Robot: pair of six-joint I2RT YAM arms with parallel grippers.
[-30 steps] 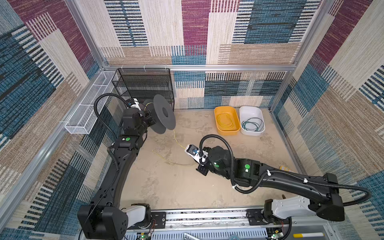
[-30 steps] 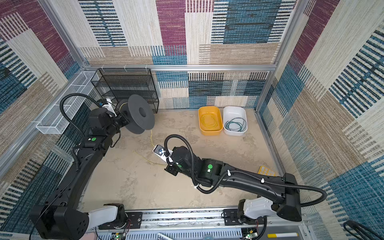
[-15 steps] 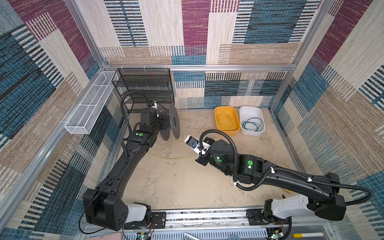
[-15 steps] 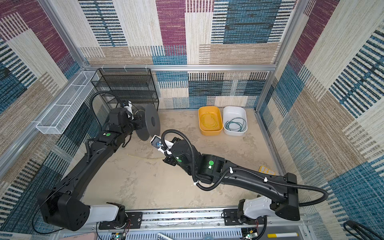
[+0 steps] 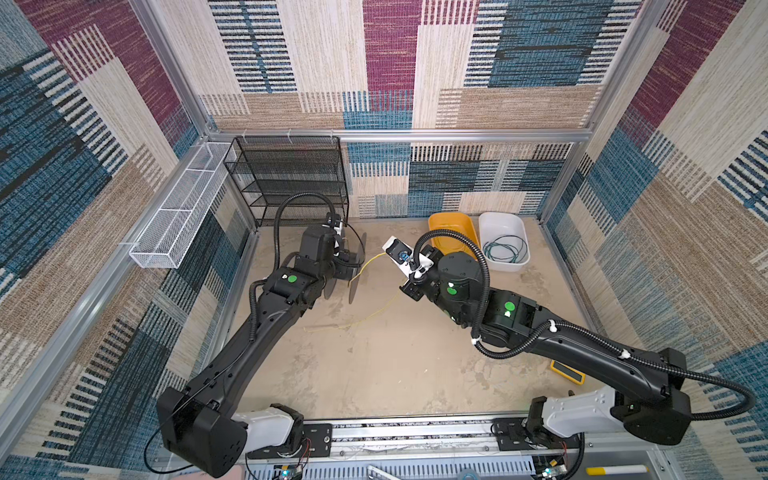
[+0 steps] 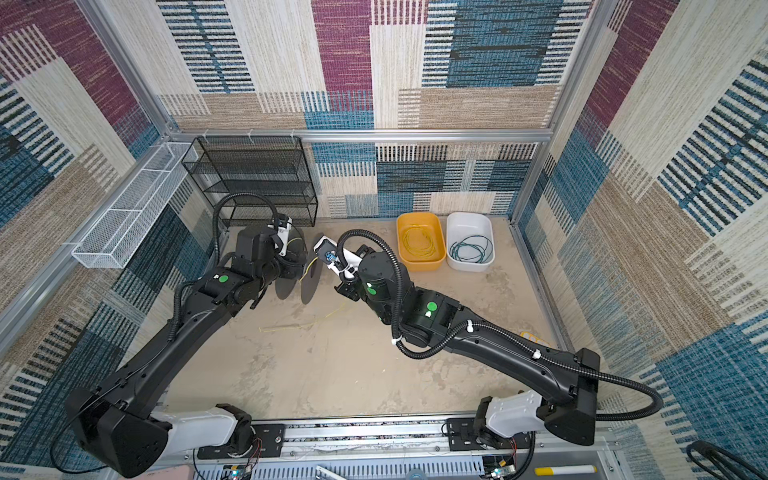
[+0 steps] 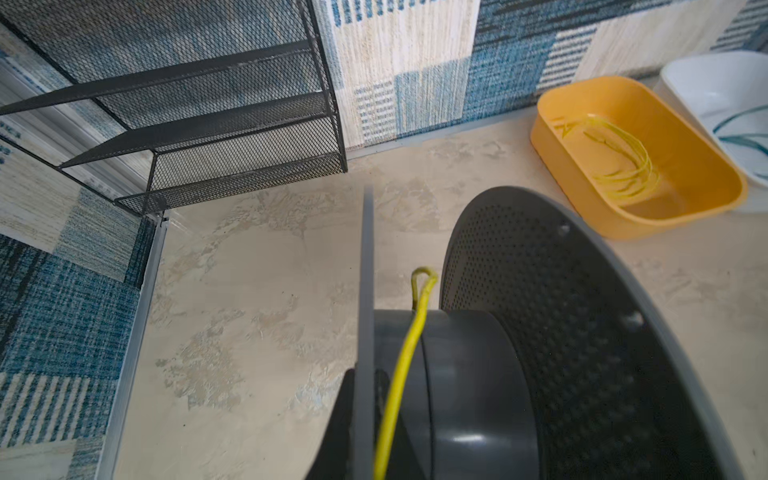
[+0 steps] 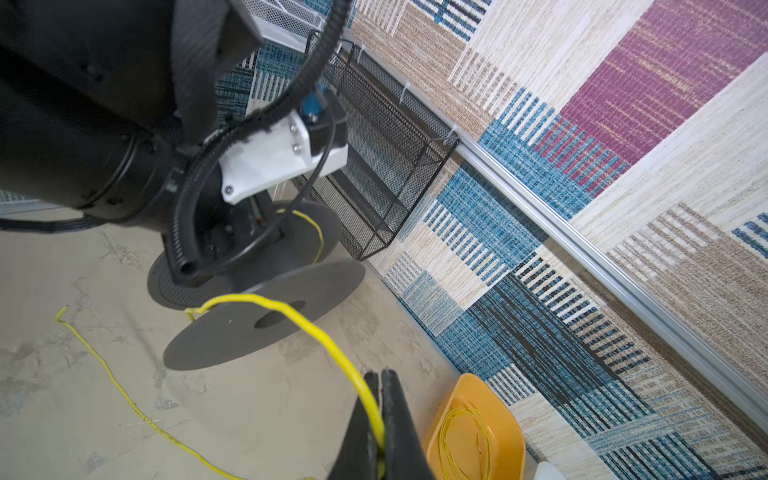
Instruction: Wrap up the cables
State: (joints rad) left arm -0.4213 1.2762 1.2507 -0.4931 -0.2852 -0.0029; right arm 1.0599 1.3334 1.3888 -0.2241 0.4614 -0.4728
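1 dark grey spool, left of centre, clamped by your closed left gripper; its fingers are mostly hidden. 1 yellow cable, hub to your right gripper, pinched tight, tail trailing over the table. Far right: yellow tub with 1 yellow coil; white tub with 1 teal cable.
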